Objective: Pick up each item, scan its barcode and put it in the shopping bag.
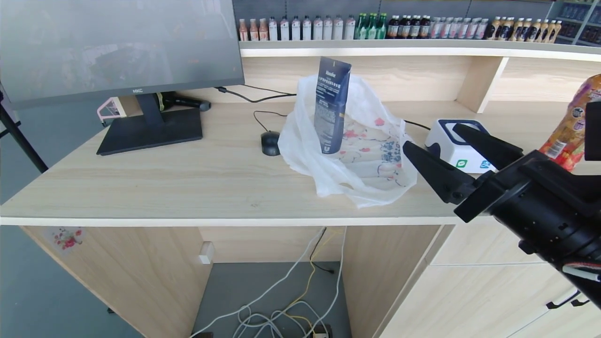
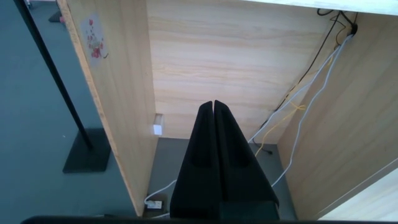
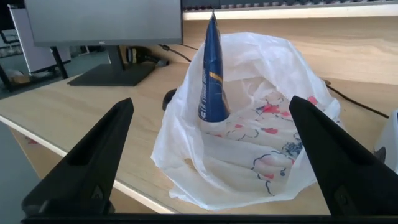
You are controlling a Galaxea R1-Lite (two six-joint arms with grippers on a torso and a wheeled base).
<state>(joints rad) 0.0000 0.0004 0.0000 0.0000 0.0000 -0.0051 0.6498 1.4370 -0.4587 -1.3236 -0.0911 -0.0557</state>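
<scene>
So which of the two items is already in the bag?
The dark blue pouch, standing upright inside the white shopping bag; the orange packet is outside it, right of the scanner.

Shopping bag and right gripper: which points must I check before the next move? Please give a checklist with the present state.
1. Right gripper open and empty: ok.
2. Blue pouch standing inside the shopping bag: ok.
3. Bag mouth open for another item: ok.
4. Scanner on the counter beside the bag: ok.
5. Colourful packet at the picture's edge, free to grasp: cannot tell.
6. Left gripper shut, down by the counter's leg space, away from the bag: ok.
</scene>
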